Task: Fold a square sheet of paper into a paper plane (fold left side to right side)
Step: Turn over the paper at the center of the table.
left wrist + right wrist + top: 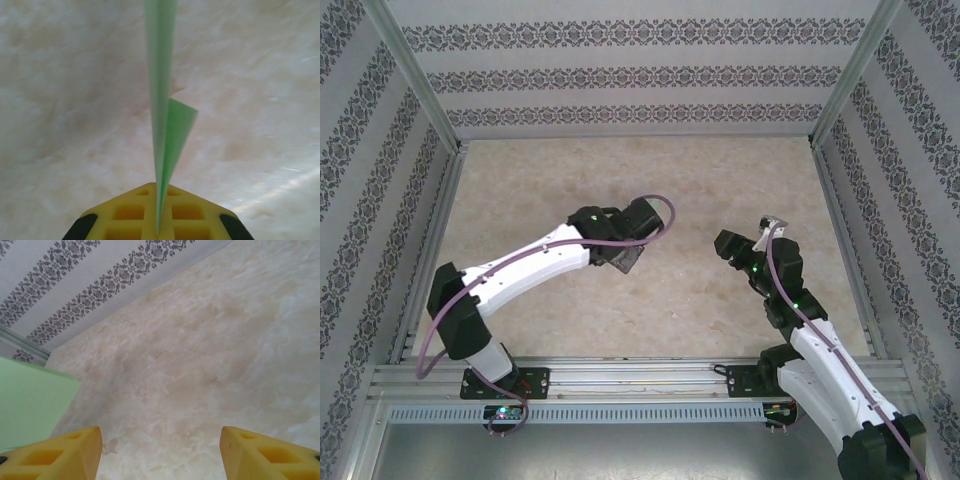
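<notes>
The square sheet of paper is folded into a narrow, light green paper plane (161, 90). It stands on edge, clamped between the yellow fingers of my left gripper (159, 189), which is shut on it. It runs straight away from the jaws over the table, and a small triangular flap (180, 122) sticks out on its right side. In the right wrist view a flat green face of the paper plane (30, 402) shows at the left edge. My right gripper (160, 440) is open with nothing between its fingers. From above, the left gripper (620, 254) and right gripper (748, 238) hang apart over mid-table.
The beige marbled tabletop (650, 180) is enclosed by patterned walls (620, 75) at the back and both sides. An aluminium rail (640, 375) with the arm bases runs along the near edge.
</notes>
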Available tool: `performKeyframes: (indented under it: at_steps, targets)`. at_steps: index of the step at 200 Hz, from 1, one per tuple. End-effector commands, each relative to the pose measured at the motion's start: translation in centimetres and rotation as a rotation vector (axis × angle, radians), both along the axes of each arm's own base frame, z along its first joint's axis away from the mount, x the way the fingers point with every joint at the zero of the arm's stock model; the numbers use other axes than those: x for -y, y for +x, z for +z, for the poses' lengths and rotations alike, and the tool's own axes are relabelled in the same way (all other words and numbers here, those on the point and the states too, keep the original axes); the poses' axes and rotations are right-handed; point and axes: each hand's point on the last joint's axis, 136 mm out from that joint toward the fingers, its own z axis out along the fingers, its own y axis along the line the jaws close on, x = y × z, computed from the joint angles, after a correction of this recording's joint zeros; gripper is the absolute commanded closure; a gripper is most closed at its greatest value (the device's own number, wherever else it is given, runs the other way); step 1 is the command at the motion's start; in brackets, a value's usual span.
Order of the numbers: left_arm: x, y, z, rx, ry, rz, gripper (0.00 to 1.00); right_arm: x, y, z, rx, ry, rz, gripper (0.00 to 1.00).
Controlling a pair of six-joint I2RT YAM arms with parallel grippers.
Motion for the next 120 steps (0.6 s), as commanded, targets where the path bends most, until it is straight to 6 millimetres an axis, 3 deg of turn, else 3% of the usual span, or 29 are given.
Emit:
performKeyframes:
  at_steps: [1, 33, 55, 83, 120]
  targets:
    - [-3.8, 0.9, 1.0, 0.133, 0.237, 0.111, 1.0, 0.8, -0.4, -1.0, -0.02, -0.017, -0.026, 0.36]
    - [-5.6, 0.7, -2.2, 0.106, 0.4, 0.214, 1.0, 0.9, -0.5, -1.1, -0.023, -0.007, -0.024, 0.36]
    - [-5.6, -0.3, -5.3, 0.031, 0.418, 0.247, 1.0, 0.9, -0.5, -1.1, -0.026, -0.003, -0.022, 0.35]
    - [-4.4, -1.7, -8.7, -0.087, 0.382, 0.268, 1.0, 0.8, -0.5, -1.4, -0.031, 0.002, -0.018, 0.35]
    - [-0.5, -3.8, -13.0, -0.318, 0.254, 0.246, 0.84, 0.7, -0.5, -1.4, -0.035, 0.013, -0.006, 0.35]
